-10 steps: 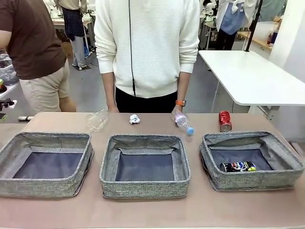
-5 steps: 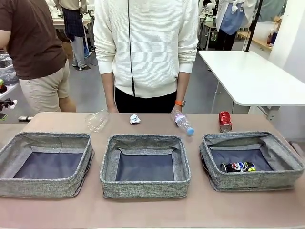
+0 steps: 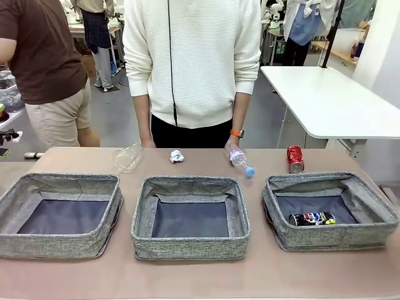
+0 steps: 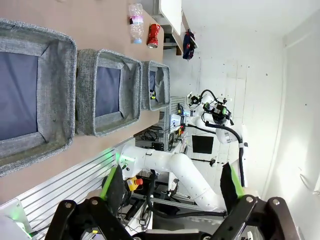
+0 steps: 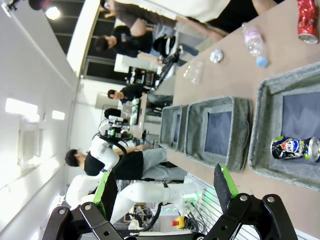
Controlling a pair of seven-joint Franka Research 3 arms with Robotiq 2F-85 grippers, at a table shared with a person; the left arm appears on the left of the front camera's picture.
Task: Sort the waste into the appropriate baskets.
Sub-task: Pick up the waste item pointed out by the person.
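Note:
Three grey baskets stand in a row: left, middle, right. A dark multicoloured can lies in the right one. Behind them on the table lie a crushed clear bottle, a white paper ball, a pink-labelled, blue-capped bottle and a red can. My left gripper hangs open high above the table's near edge, nothing between its fingers. My right gripper is open too, well clear of the dark can.
A person in a white sweater stands at the far edge, one hand close by the pink-labelled bottle. Another person in a brown shirt stands at the far left. A white table sits at the back right.
The person in white has barely moved. The waste and the baskets stay where they were.

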